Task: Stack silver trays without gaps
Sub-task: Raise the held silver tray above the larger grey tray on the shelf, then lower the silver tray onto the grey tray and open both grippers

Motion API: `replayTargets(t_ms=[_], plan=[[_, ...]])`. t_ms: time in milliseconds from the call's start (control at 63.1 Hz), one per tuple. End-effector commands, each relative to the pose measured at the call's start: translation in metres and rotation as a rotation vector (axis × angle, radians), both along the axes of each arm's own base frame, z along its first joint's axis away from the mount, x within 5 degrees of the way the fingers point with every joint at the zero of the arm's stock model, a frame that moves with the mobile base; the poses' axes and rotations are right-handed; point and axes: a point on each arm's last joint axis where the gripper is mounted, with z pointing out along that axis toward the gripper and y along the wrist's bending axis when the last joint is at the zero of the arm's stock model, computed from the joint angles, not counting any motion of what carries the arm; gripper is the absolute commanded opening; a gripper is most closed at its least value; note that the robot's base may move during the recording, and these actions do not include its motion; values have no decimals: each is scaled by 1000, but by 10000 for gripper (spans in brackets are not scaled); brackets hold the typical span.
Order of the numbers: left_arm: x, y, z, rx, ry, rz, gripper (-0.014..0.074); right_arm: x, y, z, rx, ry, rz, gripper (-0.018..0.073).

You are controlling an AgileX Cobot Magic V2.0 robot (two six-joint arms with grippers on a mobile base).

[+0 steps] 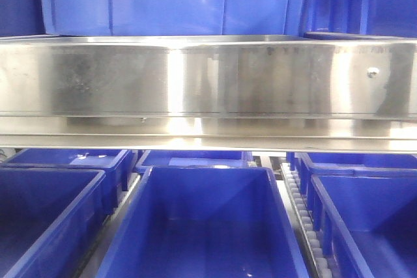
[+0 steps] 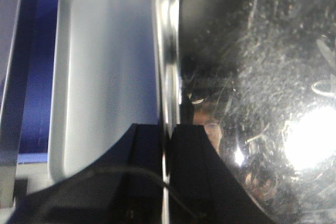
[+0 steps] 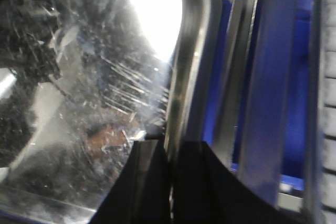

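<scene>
Both pincers, left and right, are clenched on opposite rims of one tray, whose long axis spans between them, while a second tray lies just beyond the left pincer.

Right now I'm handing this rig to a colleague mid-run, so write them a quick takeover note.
Left gripper: shut on the rim of the held silver tray.
Right gripper: shut on the tray's rim on its side.
Second silver tray lies beside the held one in the left wrist view, apart from it.
Front view shows only the steel band and blue bins.
Done: tray gripped by both arms.
Left: set it into the second tray, seated without gaps.
</scene>
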Motion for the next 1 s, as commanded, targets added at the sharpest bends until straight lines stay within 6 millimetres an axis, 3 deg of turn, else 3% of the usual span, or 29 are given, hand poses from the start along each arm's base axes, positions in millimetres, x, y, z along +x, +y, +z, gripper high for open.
replayTargets(t_ms=[0, 317, 460, 571, 682, 856, 920, 983], plan=[[9, 5, 16, -38, -110, -8, -48, 13, -1, 15, 86, -89, 20, 61], [63, 7, -33, 16, -14, 33, -48, 64, 20, -40, 53, 25, 15, 61], [73, 1, -48, 28, 21, 20, -46, 77, 27, -59, 35, 52, 16, 61], [77, -2, -56, 29, 43, 18, -27, 81, 27, -62, 35, 46, 13, 91], [78, -3, -57, 30, 47, 18, 89, 83, 25, -61, 36, 41, 7, 268], [77, -3, -57, 31, 49, 19, 430, 85, 19, -62, 24, 45, -8, 624], [77, -2, -56, 31, 49, 19, 522, 84, 18, -60, 24, 40, -8, 635], [75, -1, -53, 30, 47, 20, 556, 82, 17, -56, 30, 31, -8, 624]])
